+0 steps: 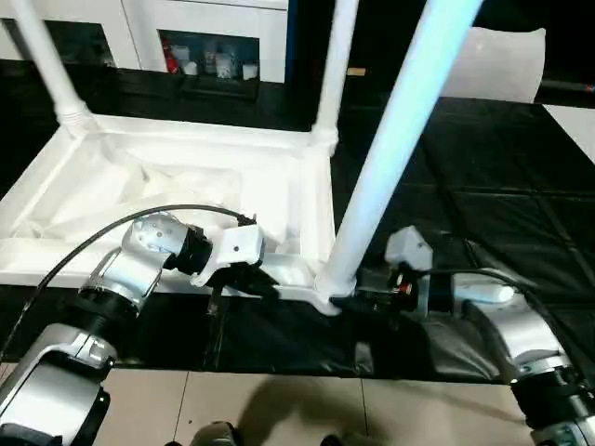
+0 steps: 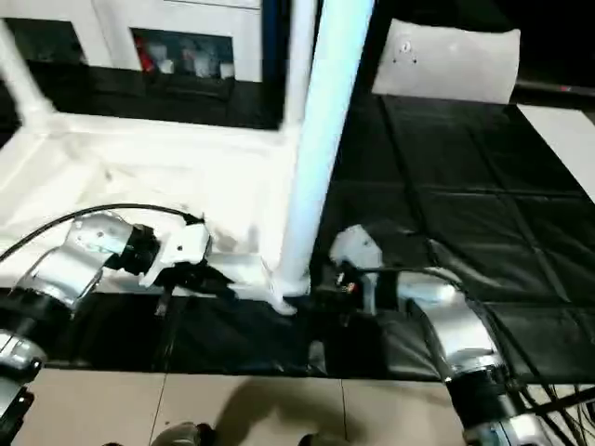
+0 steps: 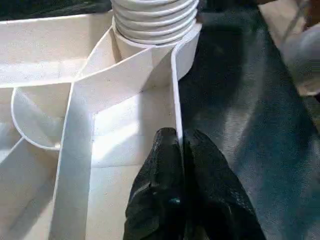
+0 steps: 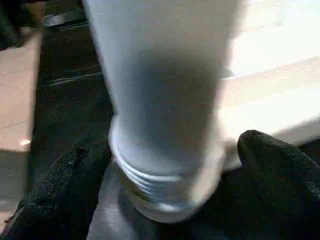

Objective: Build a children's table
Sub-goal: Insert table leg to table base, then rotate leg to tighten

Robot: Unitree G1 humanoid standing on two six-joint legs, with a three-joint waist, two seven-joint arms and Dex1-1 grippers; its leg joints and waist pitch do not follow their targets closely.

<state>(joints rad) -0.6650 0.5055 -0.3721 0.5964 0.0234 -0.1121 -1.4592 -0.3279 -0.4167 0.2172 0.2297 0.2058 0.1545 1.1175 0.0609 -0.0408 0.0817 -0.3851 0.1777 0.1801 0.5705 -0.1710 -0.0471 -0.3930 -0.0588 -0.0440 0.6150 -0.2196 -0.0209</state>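
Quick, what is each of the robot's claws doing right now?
Left gripper: shut on the tabletop rim, near the corner socket.
Right gripper: open, its fingers either side of the leg standing in that socket.

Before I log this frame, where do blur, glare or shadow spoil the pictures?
Right wrist view: the near long white tube leg is soft and out of focus, with the bright white plastic tabletop behind it washed out. Left wrist view: crisp, light pooling on the ribbed underside. Left eye view: the leg has a bluish sheen and a shadow falls on the beige floor.
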